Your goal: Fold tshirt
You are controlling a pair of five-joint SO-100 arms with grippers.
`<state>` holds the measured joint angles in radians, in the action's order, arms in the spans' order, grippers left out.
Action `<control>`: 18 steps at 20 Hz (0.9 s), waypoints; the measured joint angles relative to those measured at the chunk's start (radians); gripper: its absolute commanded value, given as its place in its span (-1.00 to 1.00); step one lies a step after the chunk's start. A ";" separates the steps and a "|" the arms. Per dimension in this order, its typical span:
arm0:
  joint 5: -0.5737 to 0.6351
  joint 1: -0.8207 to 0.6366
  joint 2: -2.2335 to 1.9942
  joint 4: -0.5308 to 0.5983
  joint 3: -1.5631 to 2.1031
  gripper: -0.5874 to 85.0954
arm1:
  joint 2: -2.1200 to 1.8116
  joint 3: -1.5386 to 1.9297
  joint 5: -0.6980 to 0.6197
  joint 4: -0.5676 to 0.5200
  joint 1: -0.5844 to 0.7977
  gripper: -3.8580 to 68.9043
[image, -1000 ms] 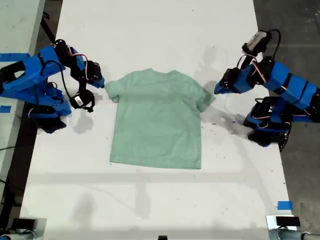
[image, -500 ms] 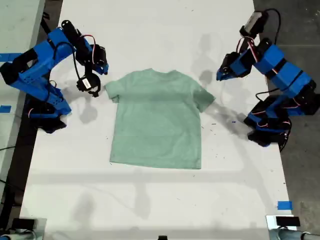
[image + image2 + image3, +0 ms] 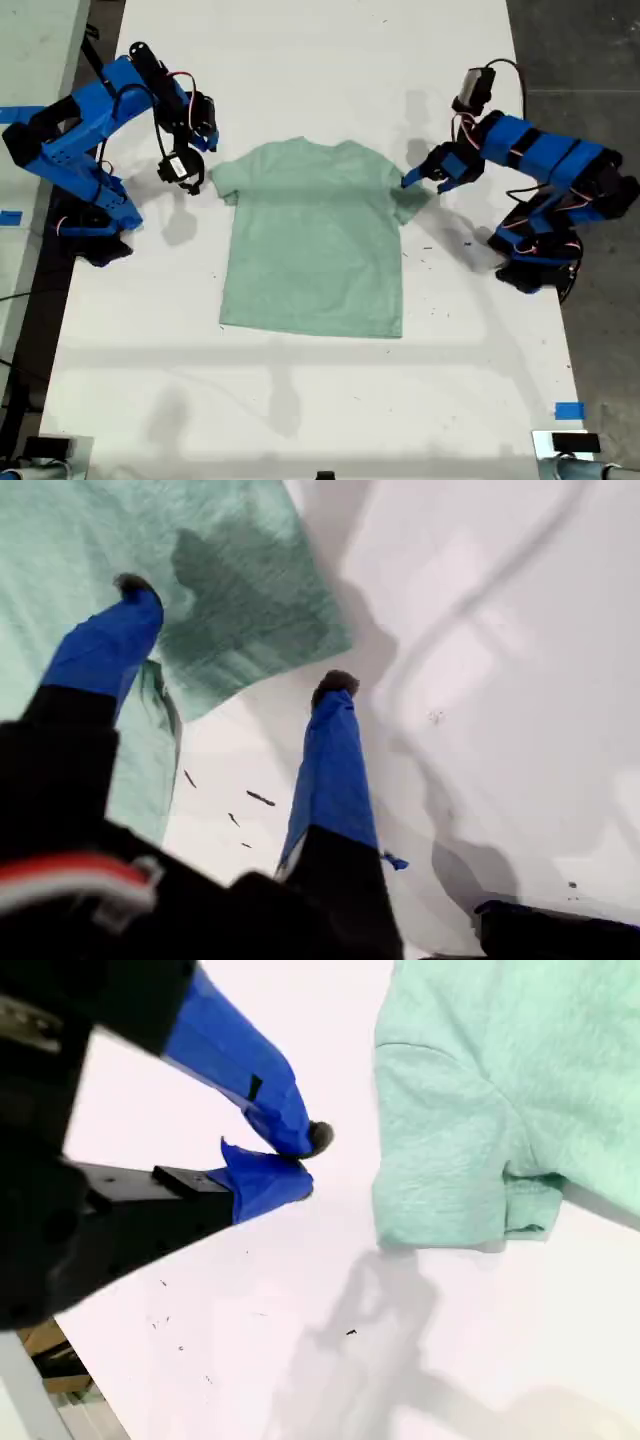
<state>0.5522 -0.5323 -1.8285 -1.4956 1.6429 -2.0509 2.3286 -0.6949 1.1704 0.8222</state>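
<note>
the tshirt [image 3: 313, 238] lies spread flat in the middle of the white surface [image 3: 300, 400], both sleeves out to the sides and the hem square, which reads as a garment laid out ready for folding, with no fold made yet. its long axis runs from collar to hem: the collar points toward the top of the exterior view and the hem toward the bottom, with the sleeves reaching to that view's left and right.

my first gripper [image 3: 412, 180] comes in at the sleeve on the exterior view's right. its fingers [image 3: 112, 645] stand well apart and hold nothing; in the first wrist view one tip is over the cloth and the other over bare surface just past the sleeve edge, so the jaws straddle that edge. i judge this is the line-up for pinching the sleeve, though i cannot tell whether either tip touches the cloth.

my second gripper [image 3: 205, 130] hangs near the sleeve on the exterior view's left, just beside it and clear of the cloth. in the second wrist view its fingers [image 3: 270, 1175] are drawn together with the tips meeting, and nothing is between them. it looks poised on its own side so each arm can take one sleeve; it would need to open first
</note>
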 measured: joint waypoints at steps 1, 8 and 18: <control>0.000 0.000 0.003 0.000 0.000 -0.99 | 0.029 0.018 -0.008 -0.037 0.003 -0.09; 0.000 0.000 0.023 0.000 0.000 -0.99 | 0.222 0.044 -0.034 -0.176 0.044 -0.89; 0.000 0.000 0.023 0.018 0.000 -0.99 | 0.250 -0.046 -0.041 -0.114 0.038 -0.93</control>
<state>0.5522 -0.5323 -1.8055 -1.4772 1.6429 -1.8009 2.2826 -0.7363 1.0569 0.8606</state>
